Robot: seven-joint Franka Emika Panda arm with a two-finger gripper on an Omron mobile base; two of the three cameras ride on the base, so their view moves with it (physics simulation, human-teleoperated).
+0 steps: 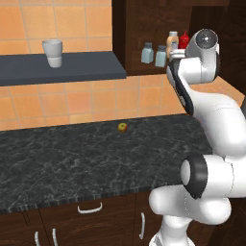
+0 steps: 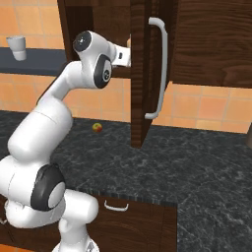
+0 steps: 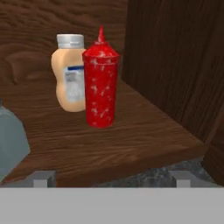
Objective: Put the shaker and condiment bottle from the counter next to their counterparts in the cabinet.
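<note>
Red condiment bottle (image 3: 101, 83) standing up on the cabinet (image 3: 131, 135) shelf, just beside the tan-orange bottle (image 3: 70, 74), maybe touching. Two shakers (image 1: 153, 54) side by side further left. Gripper (image 3: 113, 177) wide open, holding nothing, tips low in front. Best to pull straight back, slow, no bump. Small fruit (image 1: 122, 127) alone on the counter (image 1: 96, 163).
</note>
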